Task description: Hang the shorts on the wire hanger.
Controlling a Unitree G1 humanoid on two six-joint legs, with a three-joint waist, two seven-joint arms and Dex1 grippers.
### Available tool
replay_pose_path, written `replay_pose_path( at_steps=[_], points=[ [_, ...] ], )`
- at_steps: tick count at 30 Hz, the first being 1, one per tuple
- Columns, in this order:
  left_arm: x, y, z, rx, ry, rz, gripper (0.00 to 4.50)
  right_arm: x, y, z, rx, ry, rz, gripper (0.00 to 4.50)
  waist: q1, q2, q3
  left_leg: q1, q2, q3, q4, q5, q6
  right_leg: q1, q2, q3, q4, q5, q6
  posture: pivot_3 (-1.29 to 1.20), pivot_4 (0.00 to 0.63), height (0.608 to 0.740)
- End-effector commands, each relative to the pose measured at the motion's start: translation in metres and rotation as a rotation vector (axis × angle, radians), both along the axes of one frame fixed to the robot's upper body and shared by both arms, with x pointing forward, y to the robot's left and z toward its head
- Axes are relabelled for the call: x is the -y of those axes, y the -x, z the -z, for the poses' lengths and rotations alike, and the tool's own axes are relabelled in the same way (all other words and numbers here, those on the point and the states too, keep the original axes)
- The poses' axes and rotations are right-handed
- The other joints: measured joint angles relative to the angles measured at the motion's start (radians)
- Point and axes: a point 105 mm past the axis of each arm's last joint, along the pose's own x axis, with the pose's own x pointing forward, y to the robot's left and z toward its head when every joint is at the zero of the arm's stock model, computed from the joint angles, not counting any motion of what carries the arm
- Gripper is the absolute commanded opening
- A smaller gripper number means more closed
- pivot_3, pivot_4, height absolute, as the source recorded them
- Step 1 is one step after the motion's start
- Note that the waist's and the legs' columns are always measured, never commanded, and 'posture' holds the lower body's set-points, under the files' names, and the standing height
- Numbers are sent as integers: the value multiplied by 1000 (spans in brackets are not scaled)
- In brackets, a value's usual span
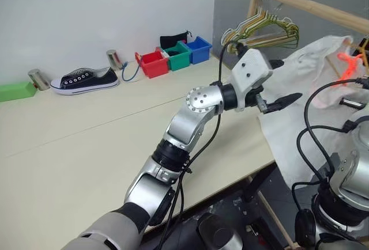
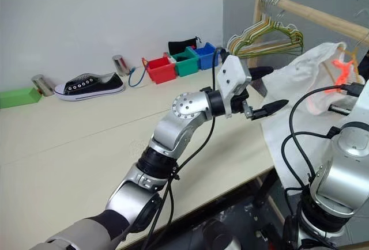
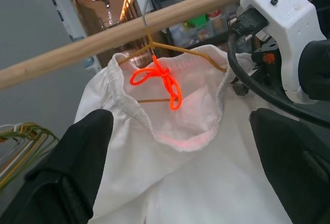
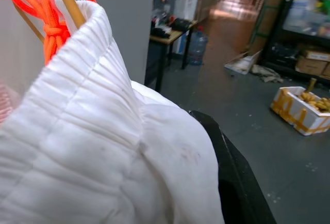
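Wooden rail [image 3: 77, 46], shorts [image 3: 175, 162] on wire hanger [image 3: 198, 53], left claw [image 1: 279, 80] released, right claw clenching waistband.

Even, soft indoor light; the worktop [image 1: 86, 140] shows faint shadows. The orange drawstring [image 3: 160, 82] glows oversaturated, tinting nearby fabric. Close black fingers [image 3: 77, 167] look soft.
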Motion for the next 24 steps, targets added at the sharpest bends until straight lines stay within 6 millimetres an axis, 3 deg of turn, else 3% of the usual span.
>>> replay_pose_path(
  at_steps=[1, 7, 12, 18, 20, 24],
  points=[
    [10, 1, -22, 43, 49, 17, 4500, 18, 9, -14, 100, -54, 112, 0, 0, 0, 0, 0, 0, 0, 0, 0, 0, 0, 0, 0, 0, 0, 0, -574, 36, 740],
    [20, -2, -31, 59, 70, 14, 4500, 23, 0, 6, 41, -215, 128, 0, 0, 0, 0, 1, -1, 0, -1, 0, 0, 0, -1, 0, 0, 0, 0, -572, 35, 740],
    [18, -2, -30, 57, 73, 12, 4500, 11, -9, 22, -35, -338, 79, 0, 0, 1, 0, 1, -1, 1, -1, 0, 0, 0, -1, 0, 0, 0, 0, -564, 37, 740],
    [13, -4, -26, 58, 60, -5, 4500, 5, -13, 25, -59, -376, 54, 0, 7, 1, -1, 1, -1, 1, -1, 0, 0, 0, -1, 0, 0, 0, 0, -550, 38, 740],
    [11, -6, -26, 57, 61, -18, 4500, 5, -15, 22, -57, -341, 32, 691, 10, 2, -1, 1, -1, 1, -1, 0, 0, 0, -1, 1, 0, 0, 0, -544, 38, 740],
    [8, -10, -24, 54, 61, -37, 4500, 7, -15, 16, -61, -265, 31, 1428, 17, 2, -1, 1, -1, 1, -1, 0, 0, 0, -1, 1, 0, 0, 0, -539, 38, 740]
  ],
)
